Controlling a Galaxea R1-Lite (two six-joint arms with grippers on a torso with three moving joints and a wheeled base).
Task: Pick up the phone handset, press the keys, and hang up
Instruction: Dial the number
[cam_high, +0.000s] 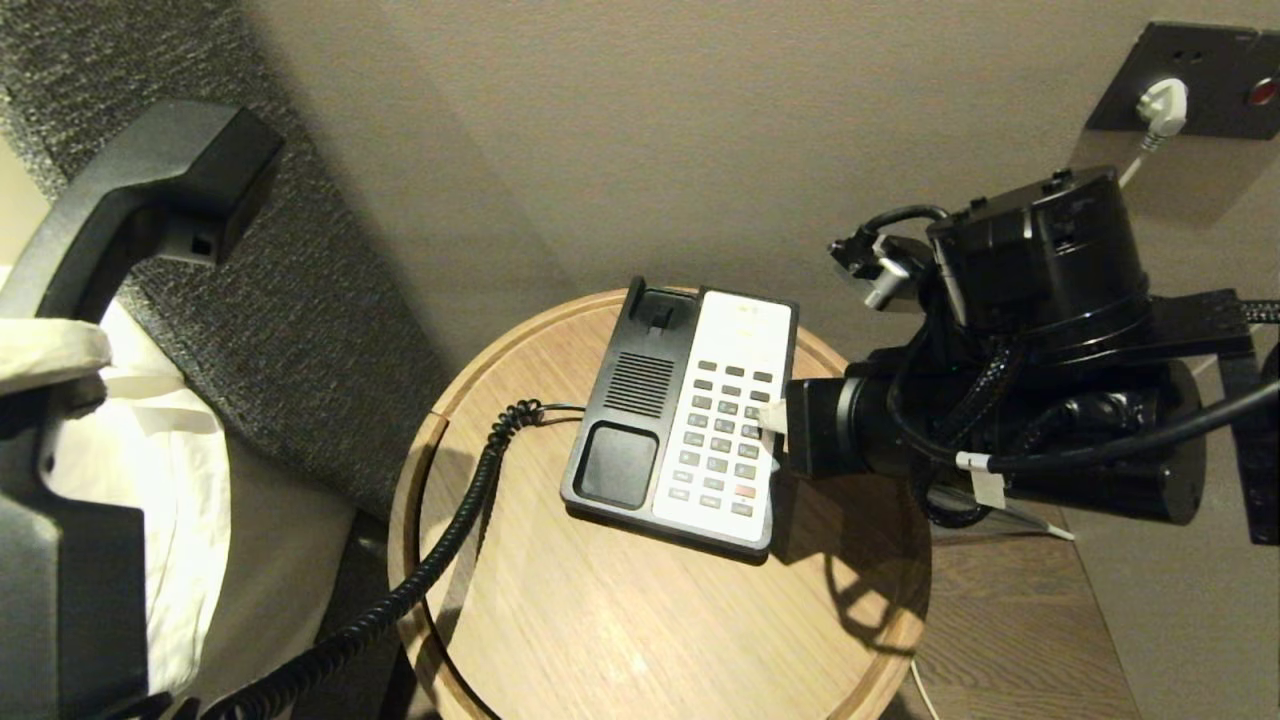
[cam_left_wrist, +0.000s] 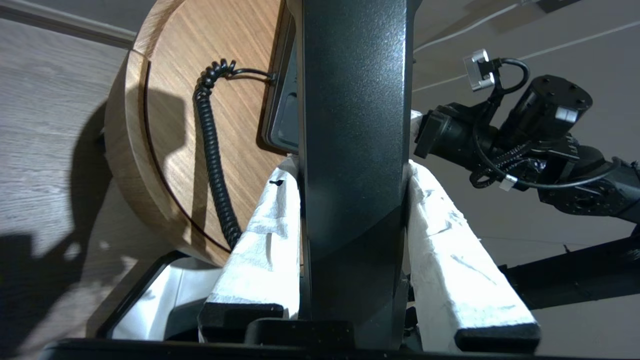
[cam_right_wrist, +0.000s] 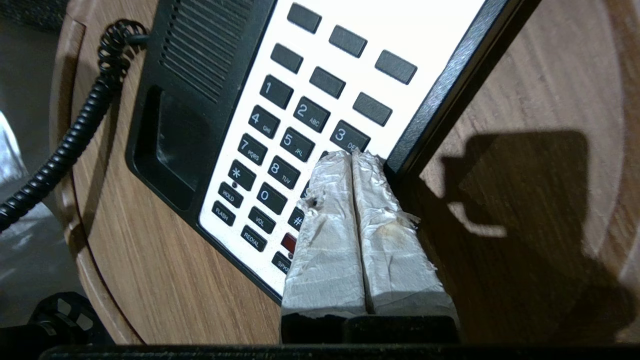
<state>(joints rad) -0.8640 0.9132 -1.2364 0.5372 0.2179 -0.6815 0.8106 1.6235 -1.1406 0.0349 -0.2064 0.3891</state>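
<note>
Phone handset (cam_left_wrist: 352, 150) clamped in left claw (cam_left_wrist: 352, 235), right wrist view shows right claw (cam_right_wrist: 352, 156) clenched over keys (cam_right_wrist: 280, 135)

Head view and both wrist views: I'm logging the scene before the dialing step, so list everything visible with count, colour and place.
phone base: one, black, on table.
keys: one grid, dark grey plus one red, on the base's white faceplate.
coiled cord: one, black, from base off the table's edge.
round table: one, wood.
wall socket: one, dark, white plug.
phone handset: one, black, lifted.
left gripper: clamps handset.
right gripper: shut, tips over keypad.
</note>
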